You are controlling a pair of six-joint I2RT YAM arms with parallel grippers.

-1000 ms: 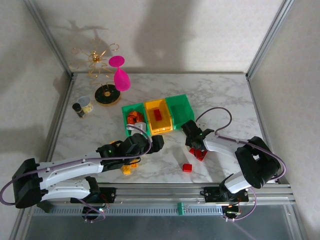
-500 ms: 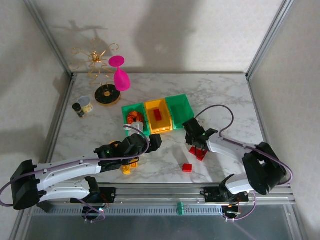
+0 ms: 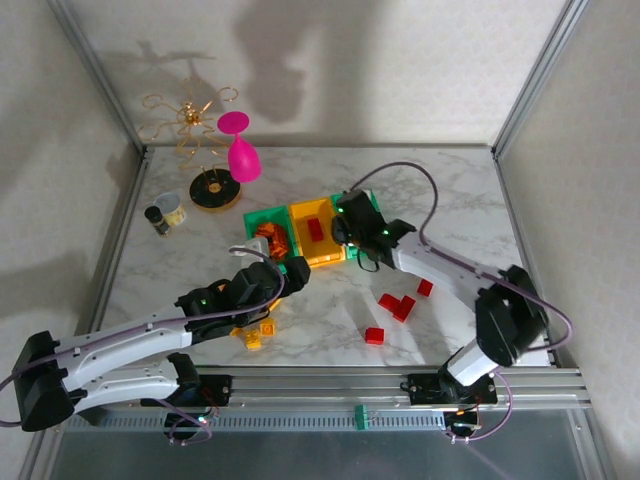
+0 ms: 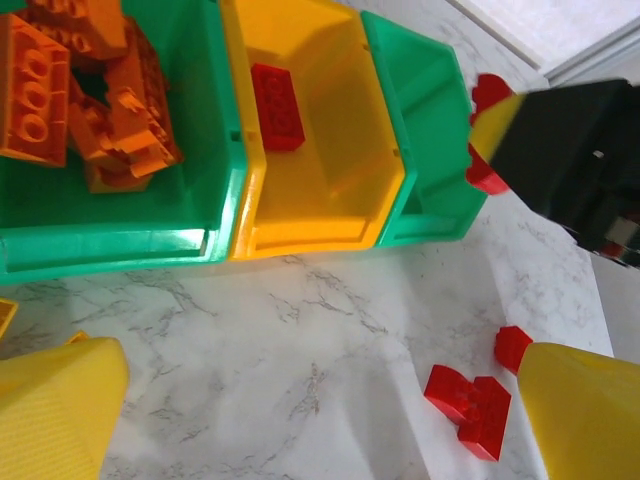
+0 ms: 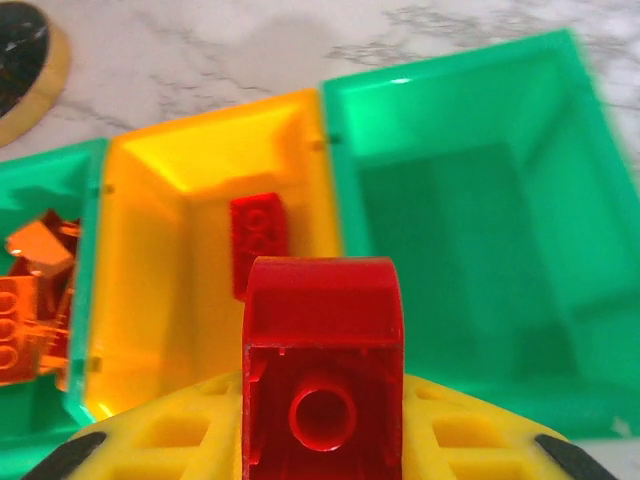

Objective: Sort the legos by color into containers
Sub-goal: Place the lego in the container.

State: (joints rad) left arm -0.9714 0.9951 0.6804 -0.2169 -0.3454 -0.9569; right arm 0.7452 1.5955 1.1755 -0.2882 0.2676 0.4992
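Three containers stand in a row: a green bin (image 3: pixel 262 222) holding orange legos (image 4: pixel 90 100), a yellow-orange bin (image 3: pixel 322 250) with one red brick (image 5: pixel 258 235) inside, and a green bin (image 5: pixel 470 200) on the right. My right gripper (image 3: pixel 345 225) hovers over the seam between the yellow-orange and right green bins, shut on a red lego (image 5: pixel 322 300). My left gripper (image 4: pixel 320 420) is open with nothing in it, just in front of the bins. Red legos (image 3: pixel 400 305) lie loose on the marble, and orange and yellow ones (image 3: pixel 255 335) lie under the left arm.
A pink goblet (image 3: pixel 240 150), a gold wire stand (image 3: pixel 195 125) on a black base (image 3: pixel 215 190) and a small glass jar (image 3: pixel 165 212) stand at the back left. A metal rail (image 3: pixel 400 380) runs along the front edge.
My right gripper shut on a red lego at the loose pile, lifted it and carried it up-left to the bins. The left gripper drew back slightly to the left.
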